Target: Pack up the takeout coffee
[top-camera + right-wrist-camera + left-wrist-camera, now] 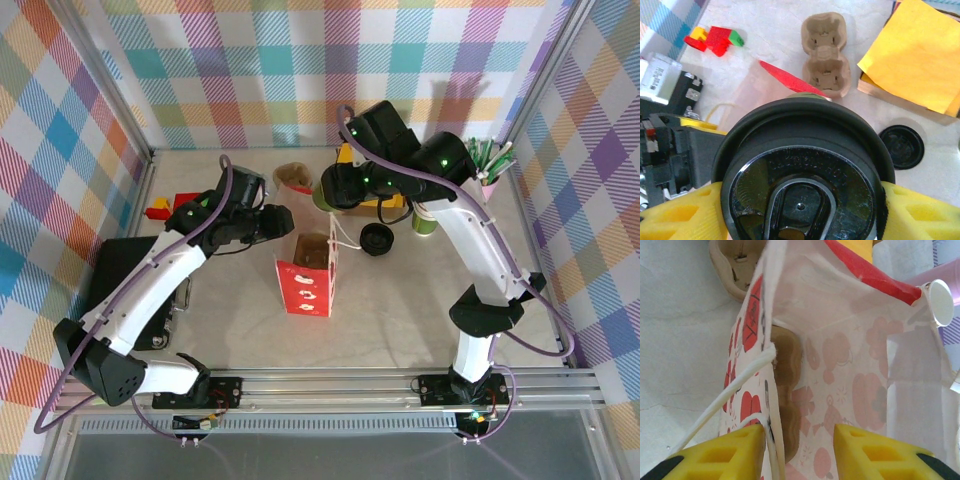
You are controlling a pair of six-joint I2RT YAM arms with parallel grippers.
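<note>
Between the yellow fingers of the right gripper [800,212] sits the takeout coffee [800,185], clamped by its sides with its black lid facing the wrist camera. It is raised off the counter [400,310], close to the far side of the paper bag [305,285] and not yet inside it. The left gripper [800,457] stands part-open astride the bag's left wall, one finger inside and one outside by the white cord handle [725,395]. Whether it actually presses the paper I cannot quite tell.

The bag's mouth is narrow, so a descent off centre could catch the cup's base on the red rim or on a ridge of the carrier, tipping the cup and springing the lid. The bag looks light and is steadied on one wall only, so a nudge might fold or topple it. Too hard a squeeze could buckle the paper cup.

Inside the bag lies a pulp cup carrier [787,385], its wells apparently empty. A second carrier [293,176] sits empty behind the bag. An unlidded green cup [425,225] stands near a loose black lid [377,240], and a pink cup [490,182] holds straws.
</note>
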